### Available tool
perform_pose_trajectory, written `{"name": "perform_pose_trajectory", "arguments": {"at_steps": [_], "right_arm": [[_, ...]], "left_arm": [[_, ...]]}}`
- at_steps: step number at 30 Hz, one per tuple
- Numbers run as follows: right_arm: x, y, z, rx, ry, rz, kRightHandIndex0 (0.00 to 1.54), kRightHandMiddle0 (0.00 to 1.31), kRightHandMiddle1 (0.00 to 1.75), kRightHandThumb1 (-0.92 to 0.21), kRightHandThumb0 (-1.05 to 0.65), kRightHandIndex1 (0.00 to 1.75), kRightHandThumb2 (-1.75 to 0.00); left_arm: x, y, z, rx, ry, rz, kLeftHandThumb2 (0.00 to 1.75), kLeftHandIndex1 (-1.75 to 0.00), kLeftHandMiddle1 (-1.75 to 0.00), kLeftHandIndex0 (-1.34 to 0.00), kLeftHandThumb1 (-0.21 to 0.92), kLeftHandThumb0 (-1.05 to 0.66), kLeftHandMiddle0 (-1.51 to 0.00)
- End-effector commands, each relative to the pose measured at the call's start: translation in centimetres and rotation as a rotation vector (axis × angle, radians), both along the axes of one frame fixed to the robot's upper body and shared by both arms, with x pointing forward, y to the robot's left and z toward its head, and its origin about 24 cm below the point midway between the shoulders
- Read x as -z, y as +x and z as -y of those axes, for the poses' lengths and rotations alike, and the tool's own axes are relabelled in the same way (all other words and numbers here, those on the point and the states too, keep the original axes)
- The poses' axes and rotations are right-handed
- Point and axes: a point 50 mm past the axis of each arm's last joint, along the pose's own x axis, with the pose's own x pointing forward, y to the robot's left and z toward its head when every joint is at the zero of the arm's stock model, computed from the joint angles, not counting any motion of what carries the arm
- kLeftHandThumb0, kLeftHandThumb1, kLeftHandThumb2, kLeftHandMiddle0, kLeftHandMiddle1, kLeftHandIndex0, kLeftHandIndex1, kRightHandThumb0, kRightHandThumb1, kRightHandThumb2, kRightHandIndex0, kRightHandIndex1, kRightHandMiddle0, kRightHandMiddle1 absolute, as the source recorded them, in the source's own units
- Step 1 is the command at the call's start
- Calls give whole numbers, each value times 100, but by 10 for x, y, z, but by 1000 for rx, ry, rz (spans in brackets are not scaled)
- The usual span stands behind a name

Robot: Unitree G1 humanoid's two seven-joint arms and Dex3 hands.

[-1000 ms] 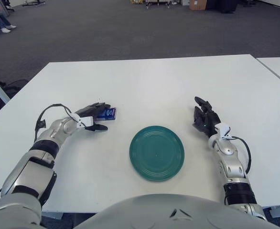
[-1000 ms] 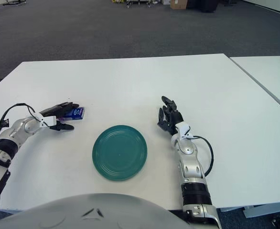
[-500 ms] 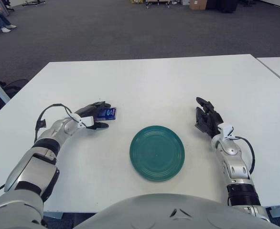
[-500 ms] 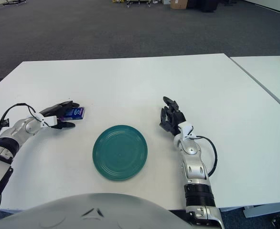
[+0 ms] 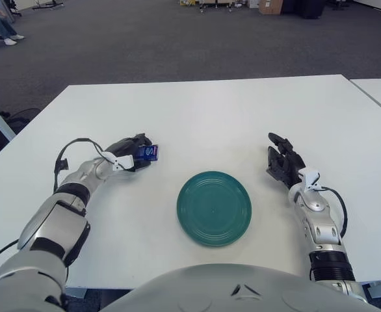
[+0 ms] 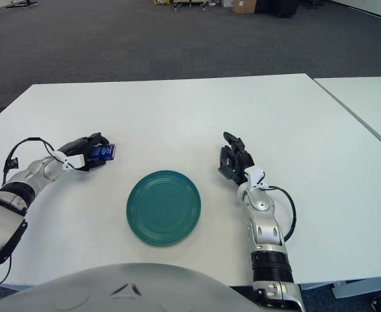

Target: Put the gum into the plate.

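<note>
Small blue rectangular gum packet [image 5: 147, 153]: probably light, stiff and slightly slick, best pinched across its narrow sides. Lies on the white surface [image 5: 197, 110], left of the round green ridged plate [image 5: 214, 208], clasped by the left robot hand [image 5: 133, 155]. Right robot hand [image 5: 280, 164] relaxed, idle, right of plate.

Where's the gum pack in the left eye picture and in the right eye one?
Left eye view: gum pack left of centre, in the left hand.
Right eye view: gum pack further left, same grasp.
Shared landmark: green plate, right of it.
</note>
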Motion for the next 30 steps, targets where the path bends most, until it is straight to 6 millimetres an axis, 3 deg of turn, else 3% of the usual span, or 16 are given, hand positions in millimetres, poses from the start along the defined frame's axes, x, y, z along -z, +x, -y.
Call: {"name": "perform_pose_trajectory", "arguments": {"at_steps": [1, 2, 4, 8, 17, 20, 22, 30], "right_arm": [[4, 0, -1, 11, 22, -20, 18, 0, 46, -92, -64, 1, -93], [4, 0, -2, 12, 25, -17, 18, 0, 47, -92, -64, 1, -92], [4, 0, -3, 13, 31, -13, 18, 0, 48, -92, -65, 1, -91], [4, 1, -4, 14, 39, -5, 19, 0, 49, -92, -65, 1, -89], [5, 3, -5, 25, 45, 20, 18, 0, 50, -92, -66, 0, -87], [5, 4, -5, 26, 45, 22, 18, 0, 50, -92, -67, 0, -86], [6, 4, -5, 27, 47, 21, 17, 0, 50, -92, -68, 0, -85], [8, 6, -8, 21, 68, 16, 16, 0, 49, -92, -70, 0, -83]], "left_arm": [[49, -42, 14, 12, 27, -279, 105, -172, -82, -48, 49, -43, -59], [51, -43, 14, 7, 43, -283, 116, -173, -114, -50, 41, -28, -58], [54, -46, 15, 10, 81, -287, 126, -174, -142, -51, 35, -14, -56], [58, -49, 15, 25, 131, -284, 131, -174, -166, -51, 31, -3, -52], [50, -45, 5, 73, 200, -229, 139, -175, -174, -54, 26, 0, -54], [43, -38, 0, 72, 206, -208, 129, -175, -137, -56, 25, 0, -75], [35, -31, -4, 60, 200, -176, 127, -175, -131, -55, 24, 0, -80], [15, -17, -17, -16, 124, -61, 127, -175, -138, -48, 26, 0, -80]]}}
